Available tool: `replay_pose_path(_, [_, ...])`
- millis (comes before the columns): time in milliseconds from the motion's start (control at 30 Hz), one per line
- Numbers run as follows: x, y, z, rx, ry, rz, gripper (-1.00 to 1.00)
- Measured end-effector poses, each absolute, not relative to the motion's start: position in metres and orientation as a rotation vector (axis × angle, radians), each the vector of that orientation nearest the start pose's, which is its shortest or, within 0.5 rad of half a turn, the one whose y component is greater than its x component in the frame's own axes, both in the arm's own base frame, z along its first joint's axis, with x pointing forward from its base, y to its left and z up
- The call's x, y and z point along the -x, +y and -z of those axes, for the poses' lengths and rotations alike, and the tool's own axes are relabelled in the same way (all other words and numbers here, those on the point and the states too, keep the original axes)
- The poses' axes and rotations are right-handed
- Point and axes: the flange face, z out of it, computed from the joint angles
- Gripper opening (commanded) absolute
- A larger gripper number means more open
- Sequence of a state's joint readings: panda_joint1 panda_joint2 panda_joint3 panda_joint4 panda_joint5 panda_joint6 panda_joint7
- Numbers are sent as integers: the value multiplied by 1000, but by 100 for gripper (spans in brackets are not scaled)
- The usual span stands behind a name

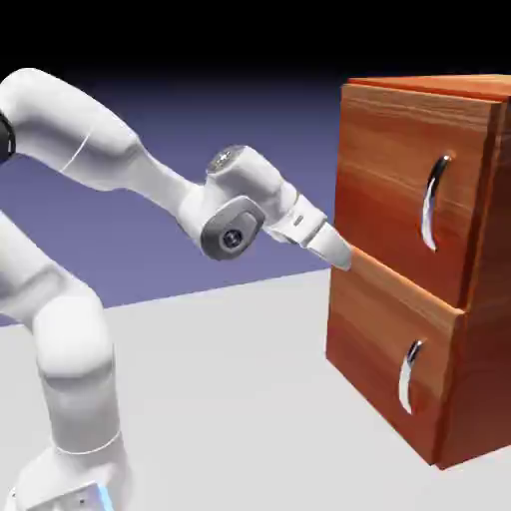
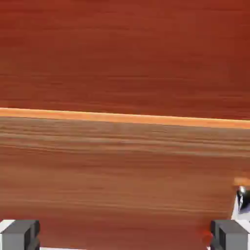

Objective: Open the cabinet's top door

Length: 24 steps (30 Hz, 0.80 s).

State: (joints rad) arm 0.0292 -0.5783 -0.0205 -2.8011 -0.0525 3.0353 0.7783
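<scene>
Tool [image 2: 125, 235] released, its two grey fingertips [image 2: 20, 235] spread wide apart at the bottom corners of the hand view, with nothing gripped between them. In the exterior view the white robot arm [image 1: 160, 185] rises from the lower left, bends over, and slants down to the right, so that the tool's end comes near the front of the cabinet [image 1: 491, 389], around the level of the seam between its two doors, at their left side; whether it touches the wood I cannot tell. The cabinet stands upright at the exterior view's right, on the pale worktop [image 1: 230, 399], with its lower front edge running down toward the near corner. Its top door [image 1: 384, 170] is the larger upper panel, reddish-brown with wood grain, and it sits closed, flush above the shorter bottom door [image 1: 374, 324]. On the top door, the upper handle [image 1: 431, 205], curved, silver and upright, is fixed near the right edge, well apart from the tool. A similar lower handle [image 1: 407, 379] is fixed near the right edge of the bottom door. The hand view is filled mostly by wood: dark red grain at the top, a thin bright orange edge [image 2: 122, 117] crossing the middle with a slight tilt, and browner grain below. Part of a shiny handle shows at its right border, just above the right-hand fingertip.
</scene>
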Motion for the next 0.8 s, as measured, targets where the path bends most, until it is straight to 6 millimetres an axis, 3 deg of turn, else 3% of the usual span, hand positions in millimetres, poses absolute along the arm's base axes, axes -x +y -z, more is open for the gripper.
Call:
replay_pose_path(400, [-384,22,-529,2380,820,1240,0])
replay_pose_path(800, [-371,15,-570,2249,749,1410,0])
